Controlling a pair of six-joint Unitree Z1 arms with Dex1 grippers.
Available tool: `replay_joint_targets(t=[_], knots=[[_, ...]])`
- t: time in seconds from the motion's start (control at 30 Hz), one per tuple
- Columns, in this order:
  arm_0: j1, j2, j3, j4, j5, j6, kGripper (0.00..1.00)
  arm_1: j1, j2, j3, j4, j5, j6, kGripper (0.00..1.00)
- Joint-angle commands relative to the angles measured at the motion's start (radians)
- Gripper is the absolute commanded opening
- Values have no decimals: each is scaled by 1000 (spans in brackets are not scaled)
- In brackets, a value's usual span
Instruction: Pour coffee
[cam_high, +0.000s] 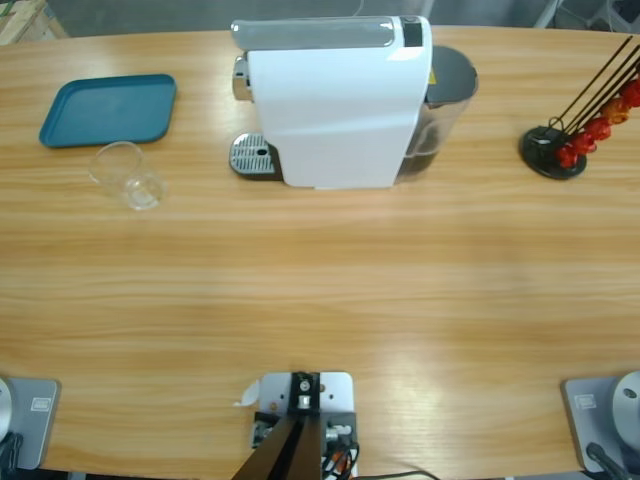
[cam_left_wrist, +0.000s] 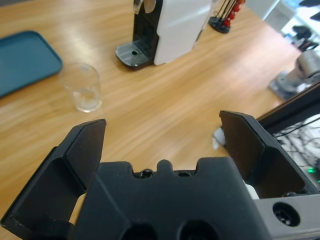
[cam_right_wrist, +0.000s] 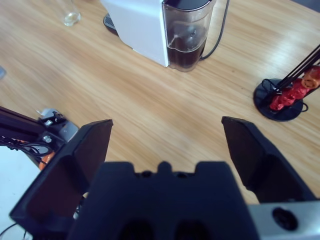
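On the far left of the table (cam_high: 320, 300) lies a teal tray (cam_high: 108, 109), flat and bare. Just beside its near edge stands a clear glass cup (cam_high: 127, 175), upright, with no dark liquid visible in it. No coffee shows in the cup or on the drip grate (cam_high: 253, 155), so I cannot tell where the coffee is. The only dark liquid in sight sits in the clear tank (cam_right_wrist: 186, 35) at the back of the white coffee machine (cam_high: 335, 100); whether that is coffee I cannot tell.

The machine stands mid-table toward the far side, its grate pointing toward the tray side. At the far right stands a black capsule rack (cam_high: 555, 150) with red capsules on its wires.

The left pincer (cam_left_wrist: 162, 132) hovers well above the near part of the table, tilted down and forward, jaws spread wide with nothing between them. The cup lies well apart from it, ahead and to the left in its wrist view, the machine farther beyond.

The right pincer (cam_right_wrist: 167, 132) likewise hangs above bare wood, jaws wide apart and holding nothing, aimed at the tank end of the machine, with the rack off to its right.

Neither pincer shows in the high view.
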Motion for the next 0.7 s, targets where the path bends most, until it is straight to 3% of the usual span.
replay_joint_targets(t=[0.03, 0.17, 0.27, 0.7], knots=[[-10, 82, 69, -18, 6, 49, 908, 1, 148, -46, 54, 21, -82, 1000], [-7, 121, 88, -43, 27, 42, 927, -4, 113, -7, 22, 35, -46, 1000], [-7, 130, 86, -43, 15, 41, 997, -4, 97, 10, 6, 37, -43, 1000], [-7, 155, 75, -39, 13, 32, 986, -4, 96, 33, -18, 41, -43, 1000]])
